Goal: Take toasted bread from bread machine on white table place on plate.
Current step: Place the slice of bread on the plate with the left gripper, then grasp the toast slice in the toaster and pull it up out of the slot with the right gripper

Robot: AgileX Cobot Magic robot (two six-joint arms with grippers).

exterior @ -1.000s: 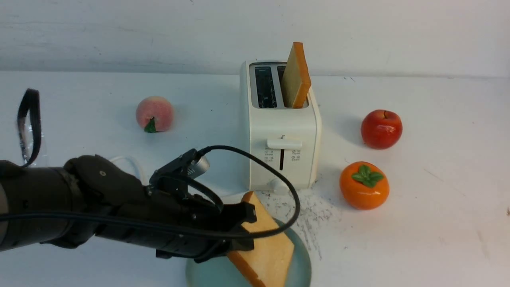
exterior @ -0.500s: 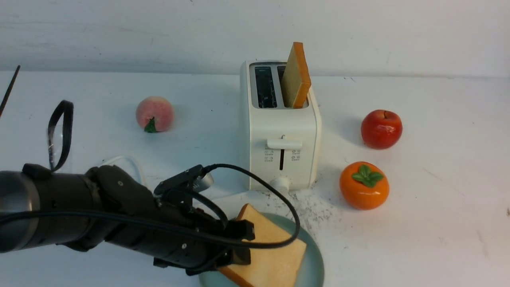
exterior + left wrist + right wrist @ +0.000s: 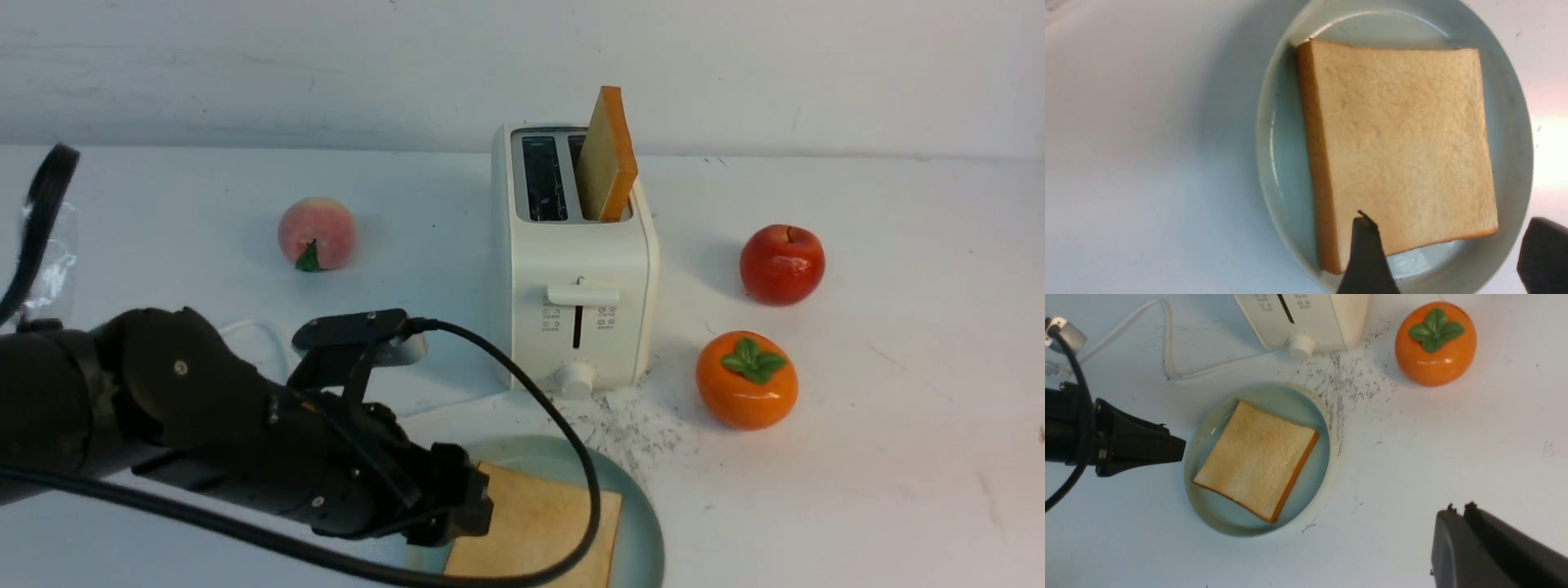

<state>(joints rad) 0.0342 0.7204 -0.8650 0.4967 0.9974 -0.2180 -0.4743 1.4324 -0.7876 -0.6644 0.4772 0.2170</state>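
One slice of toasted bread (image 3: 543,523) lies flat on the mint-green plate (image 3: 641,510), near the front edge of the white table (image 3: 898,457). My left gripper (image 3: 469,506) is open at the slice's left edge. In the left wrist view its fingers (image 3: 1367,245) stand wide apart over the near edge of the slice (image 3: 1400,143) and the plate (image 3: 1274,163), holding nothing. A second slice (image 3: 608,155) stands tilted in the right slot of the bread machine (image 3: 580,269); the left slot is empty. My right gripper (image 3: 1458,507) is shut and empty, hovering above bare table right of the plate (image 3: 1312,412).
A peach (image 3: 317,233) sits left of the toaster. An apple (image 3: 781,264) and an orange persimmon (image 3: 746,380) sit to its right. The white cord (image 3: 1167,359) loops left of the plate. Black scratch marks (image 3: 641,429) lie between toaster and plate.
The left gripper opened and let go of the slice. The slice went from tilted in the grip to flat on the plate, and the gripper drew back to the left.
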